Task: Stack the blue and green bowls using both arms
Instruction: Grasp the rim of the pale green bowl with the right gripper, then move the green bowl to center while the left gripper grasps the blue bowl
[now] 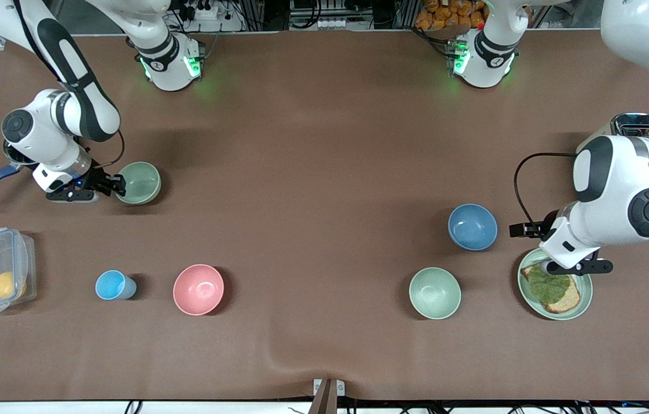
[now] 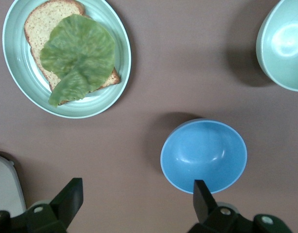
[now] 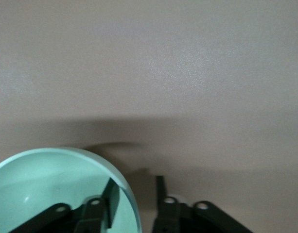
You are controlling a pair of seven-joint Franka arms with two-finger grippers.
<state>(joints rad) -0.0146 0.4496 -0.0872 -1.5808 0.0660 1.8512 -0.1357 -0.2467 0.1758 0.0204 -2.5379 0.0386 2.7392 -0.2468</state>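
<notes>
Your right tool (image 1: 119, 188) is down at the rim of the round matte sage-green bowl (image 1: 139, 183), which sits on the brown desk (image 1: 313, 172) toward the right arm's end. In the right wrist view one finger (image 3: 111, 196) stands inside the bowl's wall and the other just outside it, so the rim lies between them: a pinch on the edge, probably chosen because the bowl is too wide to take across. The gap looks narrow, but you cannot tell whether the pads are already pressing the wall, so treat the grasp as unconfirmed.

Your left tool (image 2: 134, 199) is released, fingers spread wide, and hangs over the desk between the round matte dusty-blue bowl (image 1: 472, 227) and the pale green plate (image 1: 584, 299) that carries a slice of toast (image 1: 567, 300) under a lettuce leaf (image 1: 549, 286). The blue bowl sits upright and untouched toward the left arm's end, with one finger close by its rim in the left wrist view. That looks like a staging position for an edge grip of its own.

A paler mint bowl (image 1: 435, 293) sits nearer the front camera than the blue one; do not mistake it for the target.

The right arm's wrist hides part of the green bowl's rim in the front view, and the right wrist view cuts off most of that bowl. The left arm covers part of the plate.
</notes>
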